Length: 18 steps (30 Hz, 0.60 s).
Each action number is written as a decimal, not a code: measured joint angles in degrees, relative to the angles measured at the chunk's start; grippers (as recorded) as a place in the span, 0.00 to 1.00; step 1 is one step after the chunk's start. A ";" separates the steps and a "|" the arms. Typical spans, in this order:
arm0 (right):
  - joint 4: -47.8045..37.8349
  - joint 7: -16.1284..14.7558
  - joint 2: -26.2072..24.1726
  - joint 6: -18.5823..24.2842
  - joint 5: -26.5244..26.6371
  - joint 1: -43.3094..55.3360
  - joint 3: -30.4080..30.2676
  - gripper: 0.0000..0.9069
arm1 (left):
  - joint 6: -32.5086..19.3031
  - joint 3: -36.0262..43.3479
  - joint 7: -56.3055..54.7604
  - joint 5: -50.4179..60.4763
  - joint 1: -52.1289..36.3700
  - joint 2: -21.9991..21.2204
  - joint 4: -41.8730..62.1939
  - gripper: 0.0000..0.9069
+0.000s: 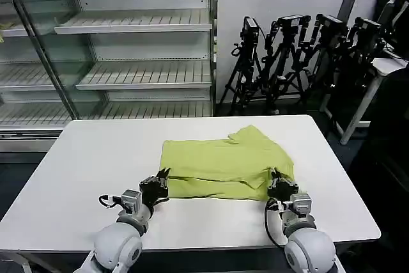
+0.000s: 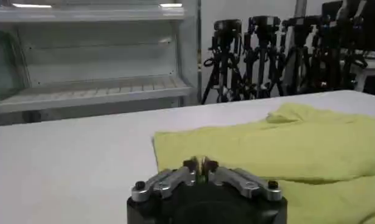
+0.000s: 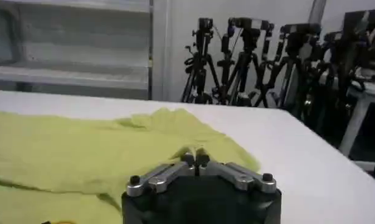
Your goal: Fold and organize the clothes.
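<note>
Head view shows the lime yellow-green T-shirt point(image 1: 225, 161) lying partly folded on the white bench point(image 1: 83, 164), near its middle and slightly toward the robot's right, with a sleeve sticking out at the far right corner. The left end effector point(image 1: 160, 181) sits at the near left corner of the shirt, and the right end effector point(image 1: 280, 182) sits at the near right corner, both raised above the bench and touching the fabric edge. Behind the bench stand empty shelves point(image 1: 137, 27) and a row of tripods point(image 1: 300, 55). Left wrist view shows the left end effector point(image 2: 201, 164) with its fingertips drawn together and a sliver of yellow-green cloth pinched between them, the T-shirt point(image 2: 266, 149) spreading away over the bench point(image 2: 72, 164). Right wrist view shows the right end effector point(image 3: 196, 159) with its tips likewise closed together right at the hem of the T-shirt point(image 3: 84, 149), clenched on the fabric, with bare bench point(image 3: 297, 152) beyond it.
</note>
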 measured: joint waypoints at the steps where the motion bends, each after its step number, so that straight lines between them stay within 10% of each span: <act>1: 0.03 -0.09 0.08 0.04 -0.18 -0.19 0.04 1.00 | -0.10 -0.12 -0.04 0.08 0.07 -0.08 0.00 1.00; 18: 4.72 0.38 -0.63 -1.33 0.70 -7.63 8.00 1.00 | 1.12 -3.09 -0.53 -1.75 6.67 -0.99 -3.62 1.00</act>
